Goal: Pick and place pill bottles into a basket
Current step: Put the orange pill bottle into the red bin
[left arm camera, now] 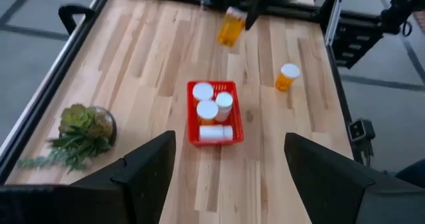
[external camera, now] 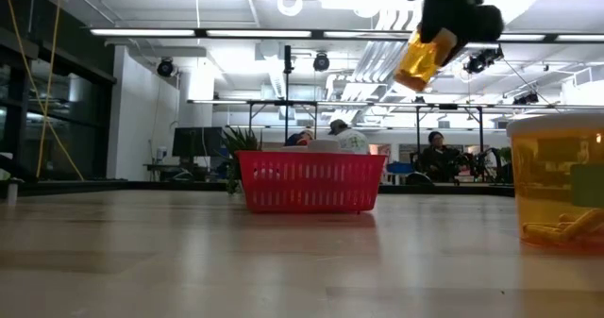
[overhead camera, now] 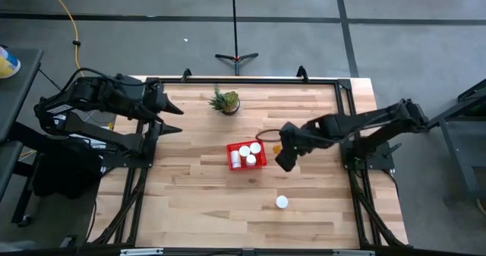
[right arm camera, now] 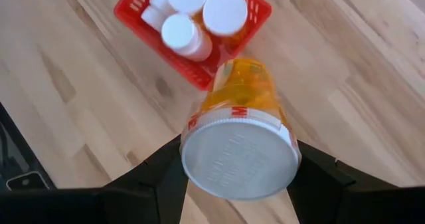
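Note:
The red basket [overhead camera: 230,157] stands mid-table and holds several white-capped pill bottles [overhead camera: 245,150]. My right gripper [overhead camera: 282,156] is just to the basket's right, well above the table, and is shut on an orange pill bottle [right arm camera: 246,91] with a white cap. The bottle also shows in the low view [external camera: 425,58]. Another orange bottle [overhead camera: 282,202] stands upright on its base nearer the front edge. My left gripper [left arm camera: 229,177] is open and empty, high over the table's far left part. My right gripper pinches the orange bottle at its white cap end [right arm camera: 239,154], one finger [right arm camera: 163,177] on each side of the cap. The fingers slant down from the table's right. The bottle hangs tilted below them, base toward the basket, clear of the table.
A small spiky green potted plant [overhead camera: 225,102] stands at the far edge, behind and left of the basket. Black frame rails run along the table's edges [overhead camera: 345,96]. People sit in the room beyond the table [external camera: 436,153].

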{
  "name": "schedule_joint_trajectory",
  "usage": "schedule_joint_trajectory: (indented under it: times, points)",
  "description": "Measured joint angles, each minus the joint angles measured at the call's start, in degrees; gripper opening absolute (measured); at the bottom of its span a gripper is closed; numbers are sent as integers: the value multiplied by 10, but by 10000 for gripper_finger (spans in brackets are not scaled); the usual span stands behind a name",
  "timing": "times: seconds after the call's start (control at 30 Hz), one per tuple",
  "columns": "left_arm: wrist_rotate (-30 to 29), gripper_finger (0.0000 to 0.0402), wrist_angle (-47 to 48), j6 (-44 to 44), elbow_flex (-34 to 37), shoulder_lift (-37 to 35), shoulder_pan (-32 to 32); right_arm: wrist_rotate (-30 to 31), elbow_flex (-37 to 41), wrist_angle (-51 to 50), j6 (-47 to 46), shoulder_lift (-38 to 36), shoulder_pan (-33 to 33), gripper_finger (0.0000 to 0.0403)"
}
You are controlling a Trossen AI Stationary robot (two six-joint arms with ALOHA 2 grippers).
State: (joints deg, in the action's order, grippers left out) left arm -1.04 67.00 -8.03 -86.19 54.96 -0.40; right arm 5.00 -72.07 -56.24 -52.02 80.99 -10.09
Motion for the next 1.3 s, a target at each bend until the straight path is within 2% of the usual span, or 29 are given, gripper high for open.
schedule_joint_trajectory:
  times: [0.2,0.47,1.3]
  points:
    - [-14,317,-22,1,0,0,0,-44,0,44,64,26,43,205]
    - [-34,317,-36,0,0,0,0,-97,0,114,132,85,65,205]
    - [-62,317,-39,-10,0,20,0,-144,0,144,185,163,75,208]
